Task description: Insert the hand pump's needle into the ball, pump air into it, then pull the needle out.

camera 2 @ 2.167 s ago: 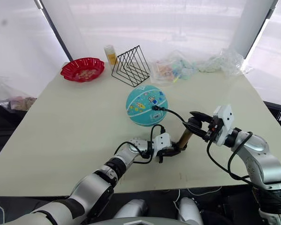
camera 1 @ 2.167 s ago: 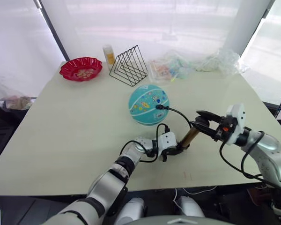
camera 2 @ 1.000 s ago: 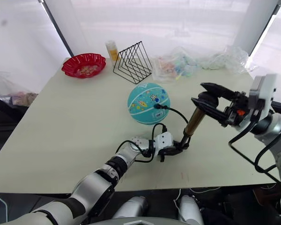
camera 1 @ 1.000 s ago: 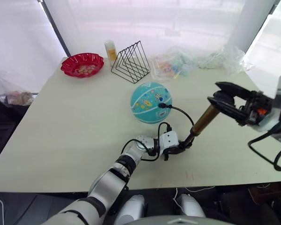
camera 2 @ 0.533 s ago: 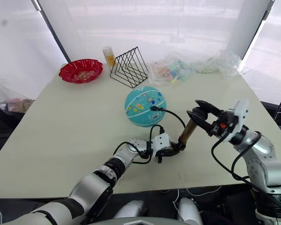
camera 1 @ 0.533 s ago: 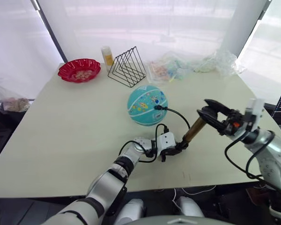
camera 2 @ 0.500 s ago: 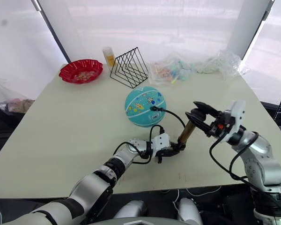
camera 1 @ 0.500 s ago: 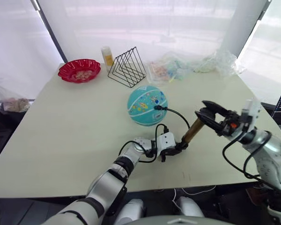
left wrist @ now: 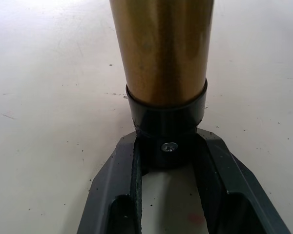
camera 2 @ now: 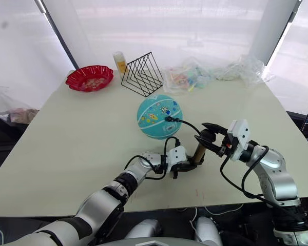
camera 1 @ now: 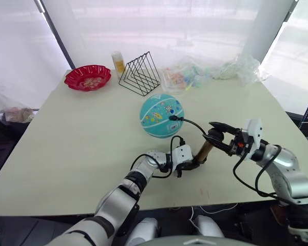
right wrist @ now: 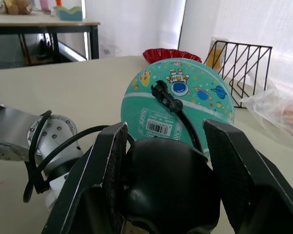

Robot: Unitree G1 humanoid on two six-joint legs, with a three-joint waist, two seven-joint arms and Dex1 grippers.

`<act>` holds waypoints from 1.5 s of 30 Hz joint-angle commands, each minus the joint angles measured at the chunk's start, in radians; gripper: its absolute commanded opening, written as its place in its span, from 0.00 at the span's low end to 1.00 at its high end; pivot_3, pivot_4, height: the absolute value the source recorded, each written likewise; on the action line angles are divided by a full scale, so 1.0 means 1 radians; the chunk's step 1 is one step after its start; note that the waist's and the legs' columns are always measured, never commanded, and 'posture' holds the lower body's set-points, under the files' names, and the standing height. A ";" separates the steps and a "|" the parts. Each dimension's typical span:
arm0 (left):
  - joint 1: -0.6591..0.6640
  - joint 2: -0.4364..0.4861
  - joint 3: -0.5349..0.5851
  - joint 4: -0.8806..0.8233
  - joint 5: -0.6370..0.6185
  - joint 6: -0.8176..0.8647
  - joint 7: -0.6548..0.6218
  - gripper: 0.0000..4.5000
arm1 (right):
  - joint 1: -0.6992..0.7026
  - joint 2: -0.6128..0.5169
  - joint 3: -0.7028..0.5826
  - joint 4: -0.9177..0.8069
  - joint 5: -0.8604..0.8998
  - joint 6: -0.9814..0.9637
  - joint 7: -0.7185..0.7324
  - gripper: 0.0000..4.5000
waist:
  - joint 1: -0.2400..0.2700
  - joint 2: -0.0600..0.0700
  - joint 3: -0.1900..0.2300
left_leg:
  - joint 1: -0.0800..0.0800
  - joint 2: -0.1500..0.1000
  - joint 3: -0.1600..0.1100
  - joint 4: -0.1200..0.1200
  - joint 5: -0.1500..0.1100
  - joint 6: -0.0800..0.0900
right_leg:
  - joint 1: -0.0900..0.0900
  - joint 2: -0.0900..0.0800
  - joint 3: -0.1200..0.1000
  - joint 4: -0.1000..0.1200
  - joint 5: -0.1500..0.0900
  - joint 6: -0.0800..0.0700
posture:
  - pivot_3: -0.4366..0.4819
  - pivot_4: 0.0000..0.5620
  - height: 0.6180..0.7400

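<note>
We see the ball (camera 1: pixel 162 115) sitting round on the table (camera 1: pixel 66 138), near its middle, stripes and cartoon prints facing us. The needle (right wrist: pixel 159 91) is seated in the ball's near side, only its black fitting showing, and the hose (camera 1: pixel 193 124) arcs from there toward the pump (camera 1: pixel 203 151). The pump stands tilted just in front of the ball and a little to the right, apart from it, its base toward us and its top leaning away to the right. Our left gripper (left wrist: pixel 167 161) is clenched on the pump's black lower cap, one finger on each side, with the brass barrel rising from between them; it is held low above the table surface. Our right gripper (camera 1: pixel 215 134) is at the pump's top, and in the right wrist view its two fingers (right wrist: pixel 105 168) stand on either side of the black handle (right wrist: pixel 168 183); they flank it closely, though we cannot tell if they press on it. Little brass shows between the two grippers. At the far left of the table sits a red bowl (camera 1: pixel 88 77), with a small yellow bottle (camera 1: pixel 116 61) and a black wire rack (camera 1: pixel 139 73) beside it. Clear plastic bags (camera 1: pixel 210 72) with colourful contents lie along the far edge.
</note>
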 commanded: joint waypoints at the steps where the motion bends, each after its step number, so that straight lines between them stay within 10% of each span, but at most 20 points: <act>1: 0.073 0.049 -0.060 0.146 0.112 0.111 0.028 0.25 | -0.067 -0.042 -0.058 -0.121 0.096 0.064 0.002 0.44 | 0.001 0.001 0.004 | 0.000 0.000 0.000 0.000 0.000 0.000 | 0.000 0.000 0.000 0.000 0.000 0.000 | 0.48 0.27 1.00; 20: 0.069 0.048 -0.063 0.141 0.115 0.111 0.016 0.25 | -0.309 -0.301 -0.349 -0.286 0.403 0.305 -0.098 0.44 | 0.026 0.003 0.028 | -0.019 -0.003 0.001 0.011 0.003 0.004 | -0.018 -0.006 -0.005 0.000 0.005 0.004 | 0.48 0.27 1.00; 31: 0.067 0.045 -0.063 0.142 0.114 0.109 0.020 0.25 | 0.009 -0.140 -0.031 -0.121 0.035 0.042 -0.033 0.44 | 0.018 -0.006 0.014 | -0.014 -0.002 0.001 0.011 0.001 0.000 | -0.015 -0.003 -0.004 0.000 0.004 0.004 | 0.48 0.27 1.00; 45: 0.064 0.049 -0.059 0.134 0.107 0.101 0.018 0.25 | 0.033 0.062 0.190 0.328 -0.212 -0.266 -0.022 0.43 | -0.001 -0.005 -0.003 | 0.000 -0.001 0.001 0.006 0.000 0.000 | -0.004 0.001 0.001 0.001 0.003 0.003 | 0.48 0.27 1.00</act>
